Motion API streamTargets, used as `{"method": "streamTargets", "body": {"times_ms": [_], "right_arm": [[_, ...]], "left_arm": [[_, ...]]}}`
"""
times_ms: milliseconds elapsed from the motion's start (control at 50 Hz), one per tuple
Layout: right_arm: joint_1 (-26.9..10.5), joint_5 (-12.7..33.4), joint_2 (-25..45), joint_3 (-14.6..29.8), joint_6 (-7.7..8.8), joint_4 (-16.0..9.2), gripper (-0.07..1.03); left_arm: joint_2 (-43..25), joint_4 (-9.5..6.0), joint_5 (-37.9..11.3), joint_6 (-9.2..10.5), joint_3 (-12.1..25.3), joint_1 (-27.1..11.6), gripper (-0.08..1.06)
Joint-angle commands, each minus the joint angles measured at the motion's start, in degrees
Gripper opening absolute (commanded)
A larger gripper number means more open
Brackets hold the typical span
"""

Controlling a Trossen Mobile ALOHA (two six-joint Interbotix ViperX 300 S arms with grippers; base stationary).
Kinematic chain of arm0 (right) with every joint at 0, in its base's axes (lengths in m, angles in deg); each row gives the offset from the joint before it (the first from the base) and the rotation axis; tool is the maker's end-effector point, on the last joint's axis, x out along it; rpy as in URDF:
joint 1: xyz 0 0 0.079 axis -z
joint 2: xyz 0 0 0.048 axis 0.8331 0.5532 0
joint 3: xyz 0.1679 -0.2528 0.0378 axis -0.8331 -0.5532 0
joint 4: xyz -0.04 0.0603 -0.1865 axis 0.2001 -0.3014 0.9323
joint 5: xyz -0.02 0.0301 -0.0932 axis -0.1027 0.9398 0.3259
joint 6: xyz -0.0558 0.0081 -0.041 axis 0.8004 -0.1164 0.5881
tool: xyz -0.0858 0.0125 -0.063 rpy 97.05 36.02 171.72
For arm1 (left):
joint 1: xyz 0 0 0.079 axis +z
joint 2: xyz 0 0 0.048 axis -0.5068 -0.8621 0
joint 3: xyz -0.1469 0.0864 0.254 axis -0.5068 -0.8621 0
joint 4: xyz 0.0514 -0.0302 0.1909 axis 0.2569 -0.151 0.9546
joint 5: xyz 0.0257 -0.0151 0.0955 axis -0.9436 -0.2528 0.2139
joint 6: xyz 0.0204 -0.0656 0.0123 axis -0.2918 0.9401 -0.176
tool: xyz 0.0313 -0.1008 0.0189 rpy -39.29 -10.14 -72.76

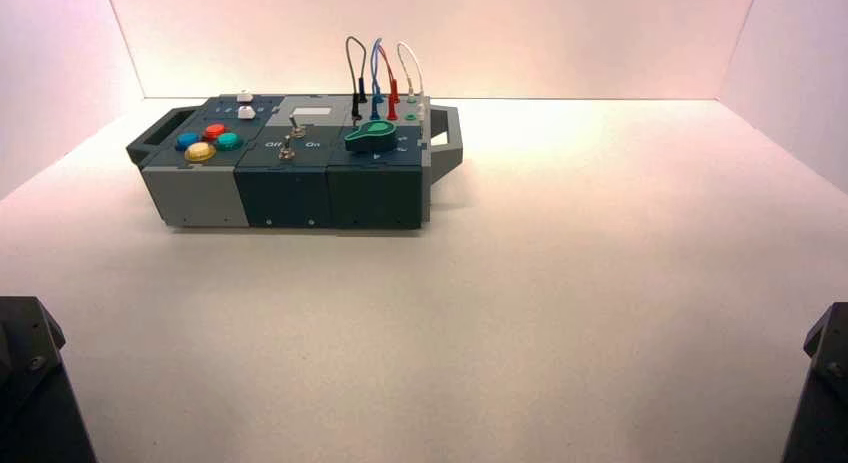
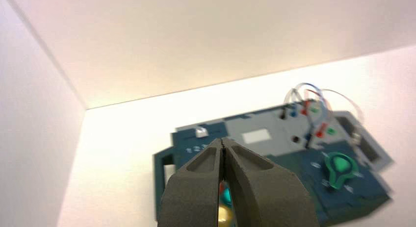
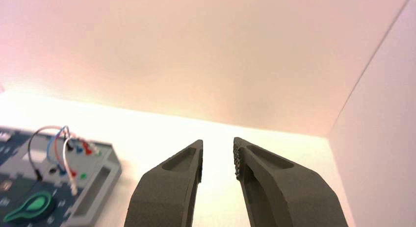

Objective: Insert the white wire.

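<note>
The white wire (image 1: 411, 59) arches at the back right corner of the box (image 1: 290, 188), beside the red, blue and black looped wires. In the left wrist view the white wire (image 2: 346, 98) ends in a plug (image 2: 356, 137) that hangs on the handle side of a green socket (image 2: 331, 131). I cannot tell whether it is seated. It also shows in the right wrist view (image 3: 64, 161). My left gripper (image 2: 223, 141) is shut and empty, far from the box. My right gripper (image 3: 218, 144) is open and empty, also far off. Both arms are moving.
The box carries a green knob (image 1: 372, 135), a toggle switch (image 1: 289, 143), coloured round buttons (image 1: 207, 141) and a handle (image 1: 447, 143) at its right end. It stands on a white table enclosed by white walls.
</note>
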Motion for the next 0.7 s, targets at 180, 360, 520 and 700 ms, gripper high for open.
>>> {"method": "streamTargets", "body": {"times_ms": [180,360,520,700], "right_arm": [[-3.52,14.06,0.53,8.53,0.44,-0.09,0.36],[-3.69,23.03,1.67,11.87,0.62,-0.18,0.36],[-5.71,27.16,2.64,13.27,2.64,-0.26,0.36],[-8.79,30.41,5.89,15.38,3.87,-0.26,0.36]], "left_arm": [[4.22,0.09,-4.04,-0.26,2.99,-4.48,-0.03],[5.27,-0.26,-10.55,-0.35,4.75,-7.21,-0.03],[3.69,-0.26,-16.79,-0.35,6.15,-8.53,-0.03],[1.58,-0.53,-20.48,-0.26,6.68,-9.32,-0.03]]}}
